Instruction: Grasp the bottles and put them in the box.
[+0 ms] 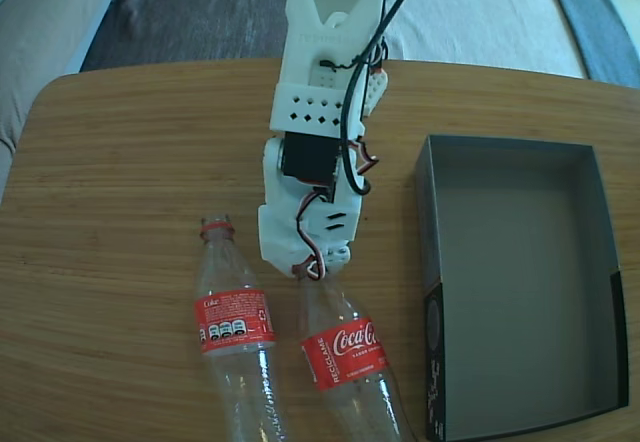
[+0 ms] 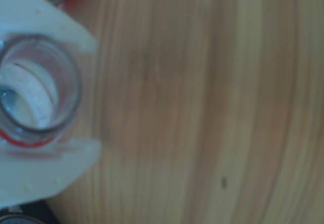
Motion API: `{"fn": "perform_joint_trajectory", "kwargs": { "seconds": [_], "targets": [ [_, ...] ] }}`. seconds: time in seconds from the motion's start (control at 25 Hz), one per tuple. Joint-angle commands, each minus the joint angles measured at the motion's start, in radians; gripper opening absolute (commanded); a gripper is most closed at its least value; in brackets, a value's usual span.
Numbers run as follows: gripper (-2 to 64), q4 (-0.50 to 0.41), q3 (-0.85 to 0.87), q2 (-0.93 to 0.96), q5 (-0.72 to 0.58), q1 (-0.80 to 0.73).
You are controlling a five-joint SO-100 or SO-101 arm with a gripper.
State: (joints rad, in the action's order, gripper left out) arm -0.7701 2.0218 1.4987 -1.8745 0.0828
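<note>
Fixed view. Two bottles lay on the table (image 1: 110, 162), necks toward 12 o'clock. The left bottle (image 1: 235, 332) lay free, well clear of the arm. The right bottle (image 1: 345, 357) had its neck hidden under the gripper (image 1: 312, 267). The box (image 1: 520, 292) stood at 3 o'clock of the gripper, empty, open side up, near the right bottle but apart from it. The state of the claw could not be read from this view; the fingers were covered by the arm's own body.

Wrist view. The open mouth of the right bottle (image 2: 35, 89) was seen end-on at 9 o'clock of the frame, its red ring visible at the lower edge. One white finger (image 2: 50, 24) was seen above it and one below, both against or just beside the neck. The claw was judged narrow and closed on the neck, though the blur left actual contact uncertain. A red edge at 11 o'clock was probably the other bottle.

Risks, as judged. The hold was on the neck only, so the long body would hang and swing on lifting. The round, smooth plastic might rotate or slip between the fingers. The box was only slightly longer than a bottle, so a tilted or swinging bottle might catch the near wall or push the box. The neighbouring bottle lay close and might be knocked and set rolling.
</note>
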Motion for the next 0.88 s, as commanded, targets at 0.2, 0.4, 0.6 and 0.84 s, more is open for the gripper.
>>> {"fn": "perform_joint_trajectory", "kwargs": {
  "seconds": [0.2, 0.4, 0.6, 0.84],
  "targets": [
    [-0.3, -0.005, -0.091, 0.035, 0.002, -0.006],
    [-0.2, -0.005, -0.074, 0.098, 0.003, -0.009],
    [-0.2, -0.006, -0.077, 0.164, 0.003, -0.009],
    [-0.2, -0.13, -0.126, 0.245, 0.003, -0.009]
  ]
}}
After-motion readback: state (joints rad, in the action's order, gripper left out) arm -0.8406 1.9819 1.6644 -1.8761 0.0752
